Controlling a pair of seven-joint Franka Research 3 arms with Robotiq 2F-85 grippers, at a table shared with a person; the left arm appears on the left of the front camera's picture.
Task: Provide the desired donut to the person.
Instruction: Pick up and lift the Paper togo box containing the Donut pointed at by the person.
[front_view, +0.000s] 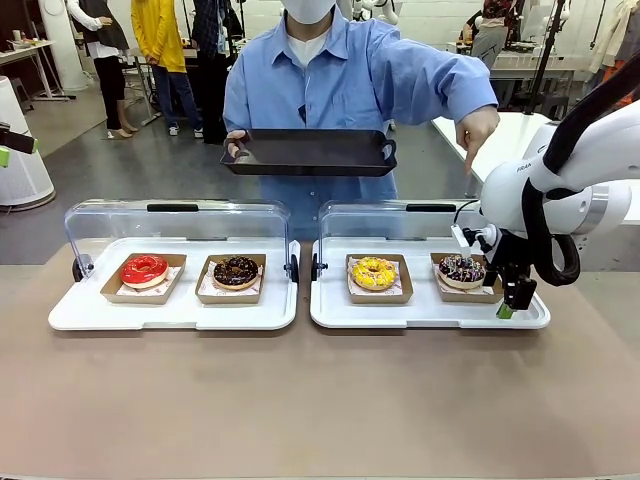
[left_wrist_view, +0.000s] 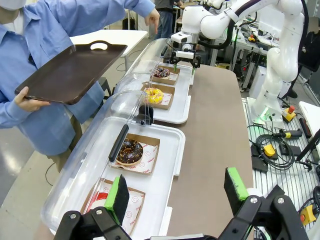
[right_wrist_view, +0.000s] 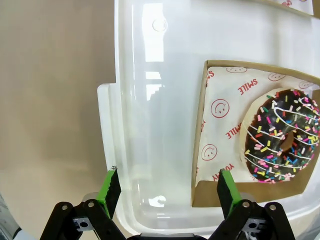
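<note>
The person (front_view: 330, 75) stands at the far side holding a black tray (front_view: 310, 150) and points a hand (front_view: 478, 130) down at the chocolate donut with coloured sprinkles (front_view: 462, 269) (right_wrist_view: 282, 135) in its cardboard tray. My right gripper (front_view: 510, 298) (right_wrist_view: 168, 187) hangs open just in front of that donut, over the white tray's (right_wrist_view: 150, 100) front edge, holding nothing. A yellow donut (front_view: 373, 272), a chocolate donut (front_view: 236, 271) and a red donut (front_view: 144, 269) lie further left. My left gripper (left_wrist_view: 177, 189) is open above the left tray's end, near the red donut.
Two white trays (front_view: 180, 312) sit side by side with clear lids (front_view: 180, 215) swung open behind them. Bare brown table (front_view: 320, 400) lies in front. Cables and equipment (left_wrist_view: 280, 145) sit beside the table in the left wrist view.
</note>
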